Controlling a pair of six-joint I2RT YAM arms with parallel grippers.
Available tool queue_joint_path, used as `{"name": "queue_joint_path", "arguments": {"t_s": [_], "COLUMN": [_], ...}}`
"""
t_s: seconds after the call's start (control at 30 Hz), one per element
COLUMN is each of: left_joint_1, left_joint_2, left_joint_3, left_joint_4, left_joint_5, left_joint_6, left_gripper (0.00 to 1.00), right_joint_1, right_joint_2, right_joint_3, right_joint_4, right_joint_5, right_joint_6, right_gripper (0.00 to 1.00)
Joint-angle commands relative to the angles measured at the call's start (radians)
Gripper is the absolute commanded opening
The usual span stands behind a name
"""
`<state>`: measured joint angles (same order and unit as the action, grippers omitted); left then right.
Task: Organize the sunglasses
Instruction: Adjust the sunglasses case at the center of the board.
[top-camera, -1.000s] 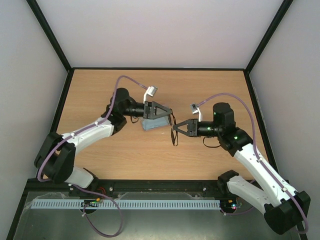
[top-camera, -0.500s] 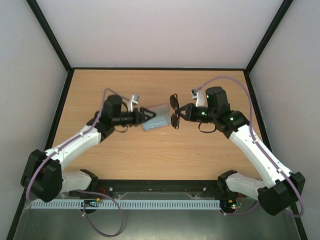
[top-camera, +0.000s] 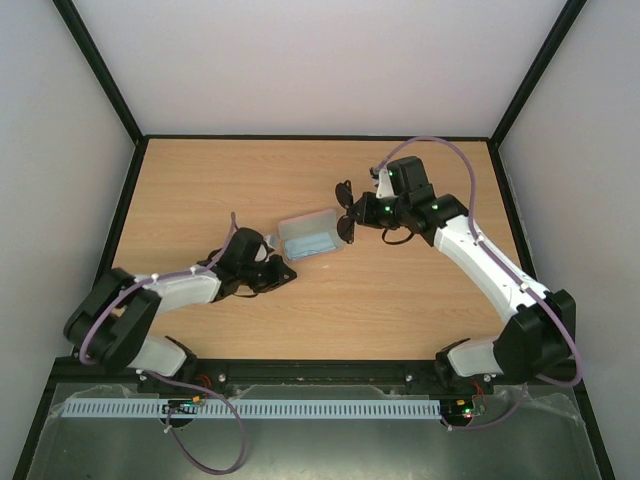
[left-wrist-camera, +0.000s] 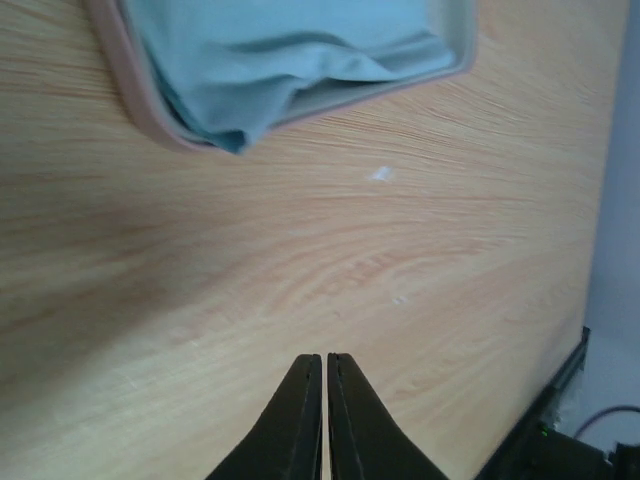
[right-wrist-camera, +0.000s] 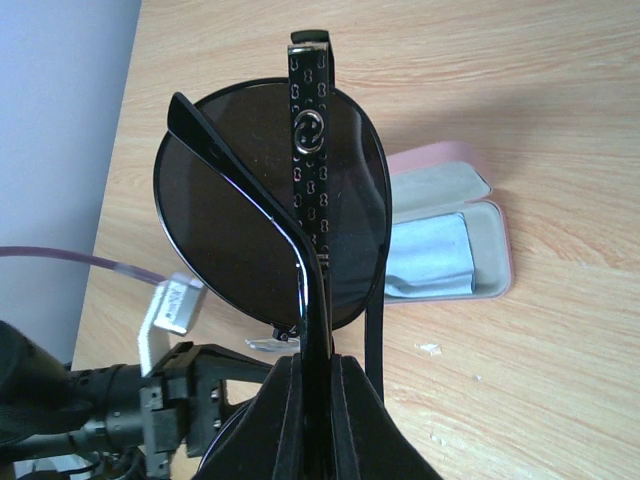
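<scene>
My right gripper (top-camera: 360, 213) (right-wrist-camera: 322, 362) is shut on the sunglasses (top-camera: 346, 211) (right-wrist-camera: 262, 222), pinching the folded temple arms, and holds them in the air with the dark round lenses edge-up. They hang just above the right end of the open pink case (top-camera: 283, 229) (right-wrist-camera: 495, 222), which lies on the table with a light blue cloth (top-camera: 312, 243) (right-wrist-camera: 428, 256) inside. My left gripper (top-camera: 287, 272) (left-wrist-camera: 325, 358) sits low over bare wood on the near-left side of the case (left-wrist-camera: 128, 82), its fingers shut with nothing between them. The cloth (left-wrist-camera: 290, 50) spills slightly over the case rim.
The wooden table (top-camera: 200, 190) is bounded by a black frame and pale walls on three sides. My left arm's dark wrist (right-wrist-camera: 150, 400) and purple cable show below the sunglasses in the right wrist view. Small white specks (left-wrist-camera: 381, 174) lie on the wood near the case.
The left gripper let go at the case, drew back toward the near left and shut. The right arm carried the sunglasses up and away, to above the case's right end.
</scene>
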<state>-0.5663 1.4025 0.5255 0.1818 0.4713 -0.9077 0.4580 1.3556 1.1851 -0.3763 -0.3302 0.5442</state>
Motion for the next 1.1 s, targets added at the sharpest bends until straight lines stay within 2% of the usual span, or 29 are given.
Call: {"name": "queue_joint_path", "arguments": {"t_s": [0.0, 0.47, 0.63, 0.93, 1.07], "left_joint_1": [0.017, 0.110, 0.119, 0.132, 0.139], "left_joint_2": [0.099, 0.324, 0.394, 0.479, 0.476], "left_joint_3": [0.043, 0.162, 0.219, 0.310, 0.301], "left_joint_4": [0.100, 0.138, 0.144, 0.136, 0.138], "left_joint_5": [-0.034, -0.126, -0.144, -0.152, -0.147], "left_joint_6": [0.000, 0.059, 0.077, 0.098, 0.101], "left_gripper": [0.04, 0.02, 0.02, 0.02, 0.02], "right_joint_1": [-0.005, -0.001, 0.044, 0.224, 0.246], "right_joint_2": [0.033, 0.086, 0.111, 0.294, 0.417], "right_joint_3": [0.072, 0.122, 0.173, 0.352, 0.463], "right_joint_4": [-0.022, -0.048, -0.081, -0.202, -0.280], "right_joint_5": [0.019, 0.040, 0.091, 0.262, 0.313], "right_joint_6": [-0.027, -0.061, -0.096, -0.161, -0.128], "right_gripper": [0.01, 0.01, 0.01, 0.01, 0.01]}}
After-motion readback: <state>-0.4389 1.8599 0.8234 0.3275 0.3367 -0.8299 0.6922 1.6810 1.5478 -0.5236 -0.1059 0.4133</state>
